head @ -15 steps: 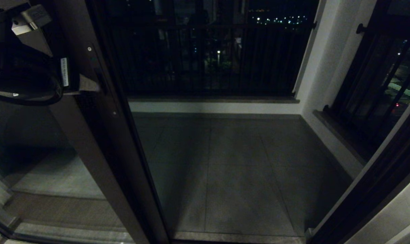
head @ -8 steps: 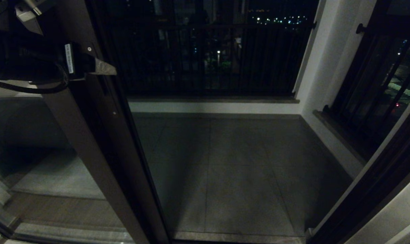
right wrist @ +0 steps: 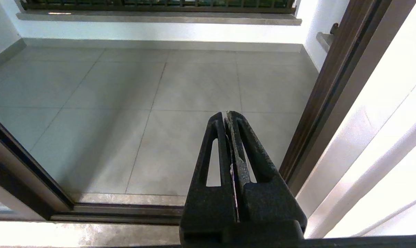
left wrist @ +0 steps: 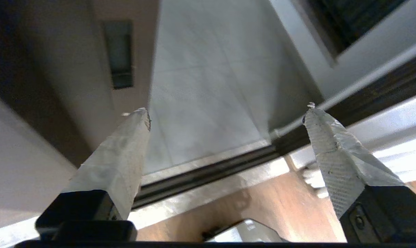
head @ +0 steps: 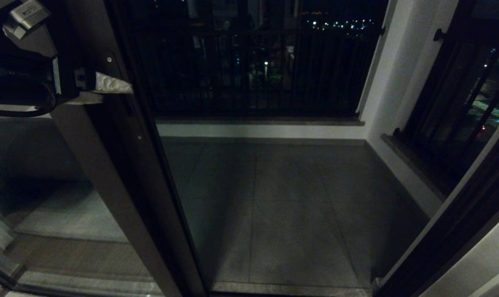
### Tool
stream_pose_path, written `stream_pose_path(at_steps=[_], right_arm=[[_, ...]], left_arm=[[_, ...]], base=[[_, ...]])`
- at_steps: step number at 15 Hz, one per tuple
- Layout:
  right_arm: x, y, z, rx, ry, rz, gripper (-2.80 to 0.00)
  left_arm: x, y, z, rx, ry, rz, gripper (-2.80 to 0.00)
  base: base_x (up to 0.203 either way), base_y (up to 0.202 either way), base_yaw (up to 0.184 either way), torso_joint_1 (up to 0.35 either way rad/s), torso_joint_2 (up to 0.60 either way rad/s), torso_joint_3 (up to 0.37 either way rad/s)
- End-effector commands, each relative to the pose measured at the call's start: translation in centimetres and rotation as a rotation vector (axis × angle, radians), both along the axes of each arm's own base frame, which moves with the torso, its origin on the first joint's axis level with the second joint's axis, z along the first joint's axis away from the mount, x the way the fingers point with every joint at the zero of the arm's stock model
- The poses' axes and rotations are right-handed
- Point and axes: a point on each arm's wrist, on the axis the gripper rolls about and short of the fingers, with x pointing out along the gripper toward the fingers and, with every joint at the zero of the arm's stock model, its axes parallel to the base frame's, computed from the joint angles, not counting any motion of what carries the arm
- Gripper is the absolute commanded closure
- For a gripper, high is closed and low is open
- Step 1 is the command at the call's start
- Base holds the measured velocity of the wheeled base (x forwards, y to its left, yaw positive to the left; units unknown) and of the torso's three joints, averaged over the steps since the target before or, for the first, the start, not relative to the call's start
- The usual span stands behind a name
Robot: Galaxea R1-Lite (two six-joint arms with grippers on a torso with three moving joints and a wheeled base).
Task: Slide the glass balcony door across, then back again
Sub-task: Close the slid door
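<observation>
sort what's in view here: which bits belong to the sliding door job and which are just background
Job:
glass balcony door
handle slot
left pincer, open, by the stile

Background:
right pincer, shut, idle over the doorway
balcony railing
tiled floor

Beyond the opening lies a balcony floor point(head: 290, 206) of large grey tiles with thin grout lines. At its far side a low white wall point(head: 261, 131) carries a dark stone sill point(head: 257, 121), and black vertical railing point(head: 253, 70) rises from it. Small city lights point(head: 340, 24) dot the dark sky past the bars. A white pillar point(head: 398, 70) stands at the far right corner, with a second railing point(head: 451, 103) and sill along the right side. A dark floor track point(right wrist: 125, 212) runs along the threshold, and a brown jamb point(right wrist: 324, 93) stands on the right, beside a white wall point(right wrist: 376, 148).
</observation>
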Motion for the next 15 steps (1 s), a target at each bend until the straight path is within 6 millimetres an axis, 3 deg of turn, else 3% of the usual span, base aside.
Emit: stream_pose_path(at_steps=[1,9,15], right_arm=[[0.0,0.0,0.0,-0.001,0.002,0.001,0.00],[0.0,0.0,0.0,-0.001,0.002,0.001,0.00],[0.0,0.0,0.0,-0.001,0.002,0.000,0.00]], left_arm=[[0.5,0.0,-0.6,-0.024,0.020,-0.056,-2.80],[3.7,0.2,-1.8,0.015,-0.029,-0.040,-2.80],[4.3,0.0,-2.2,0.039,-0.048,-0.039,-2.80]], base=[[0.000,0.000,0.000,0.000,0.00,0.000],[0.000,0.000,0.000,0.000,0.00,0.000],[0.000,0.000,0.000,0.000,0.00,0.000]])
